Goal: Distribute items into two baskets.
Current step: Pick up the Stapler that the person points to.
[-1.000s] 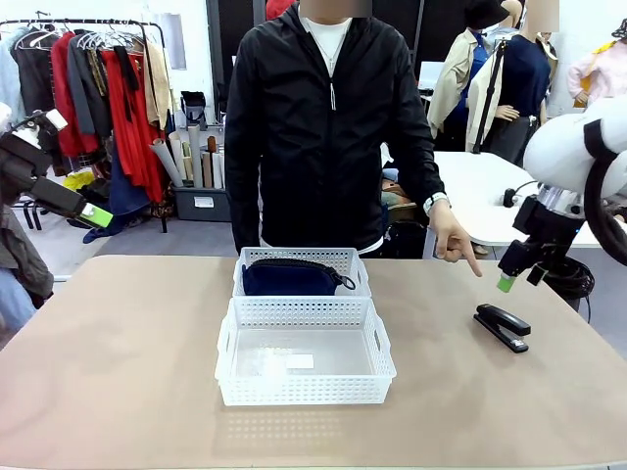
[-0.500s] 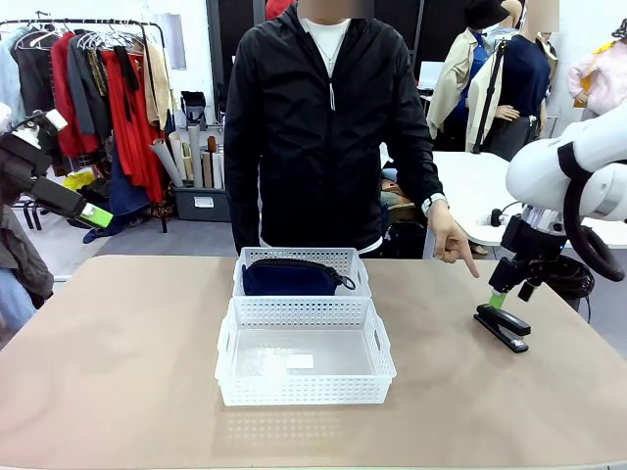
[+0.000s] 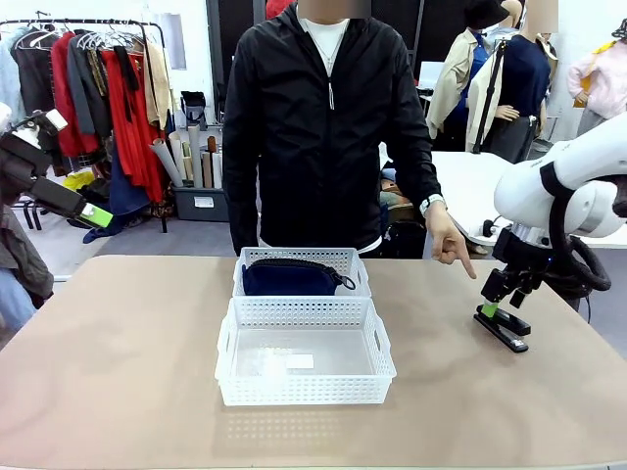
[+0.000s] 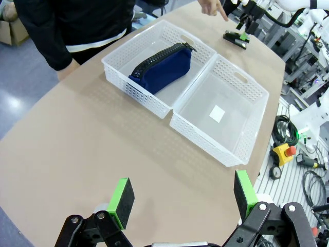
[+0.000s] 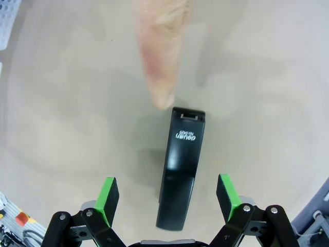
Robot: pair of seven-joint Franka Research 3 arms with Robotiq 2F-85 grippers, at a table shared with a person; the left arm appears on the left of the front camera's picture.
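A black stapler (image 3: 503,327) lies on the tan table at the right; my right gripper (image 3: 489,309) hangs open right over it, its green pads straddling the stapler (image 5: 182,166) in the right wrist view, where my right gripper (image 5: 168,196) has not closed. A person's pointing finger (image 5: 161,62) aims at the stapler's far end. The navy zippered pouch (image 3: 290,278) rests in the far white basket (image 3: 347,259). The near white basket (image 3: 304,390) holds nothing but its small label. My left gripper (image 4: 183,197) stays open high above the table's left side, seen also as the left gripper (image 3: 93,214) in the front view.
The person (image 3: 328,127) stands at the table's far edge, one hand (image 3: 452,242) pointing down. Both baskets touch end to end at the table's middle (image 4: 191,98). Bare tabletop lies left of and in front of the baskets. A clothes rack (image 3: 93,98) stands behind.
My right arm has come down and leftward, bringing its open gripper from above the stapler to right over it. The left arm, the baskets and the pouch stayed put.
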